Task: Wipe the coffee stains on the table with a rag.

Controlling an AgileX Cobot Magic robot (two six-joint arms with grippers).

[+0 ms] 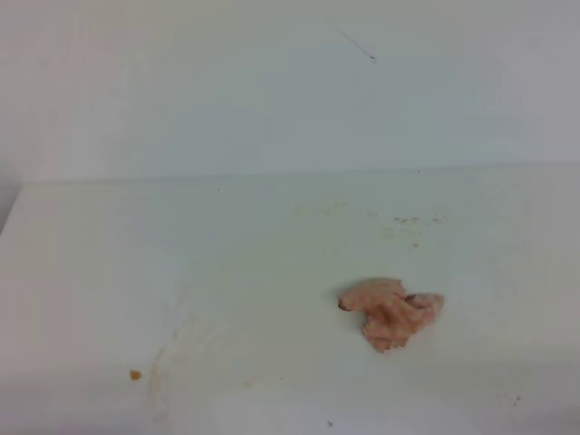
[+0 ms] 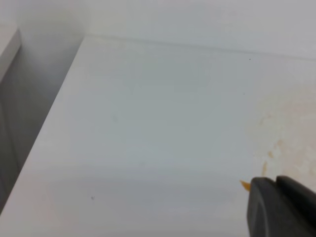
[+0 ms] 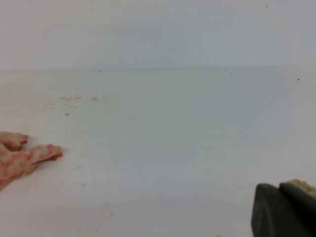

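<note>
The right gripper (image 3: 286, 210) shows only as a dark corner low in its wrist view, jaws closed on nothing. The left gripper (image 2: 281, 207) is equally cropped; its state cannot be told. The rag (image 1: 391, 313) lies crumpled on the table (image 1: 109, 272), well apart from both. A faint smeared coffee stain (image 1: 186, 367) and a small droplet (image 1: 135, 374) sit front-left.
</note>
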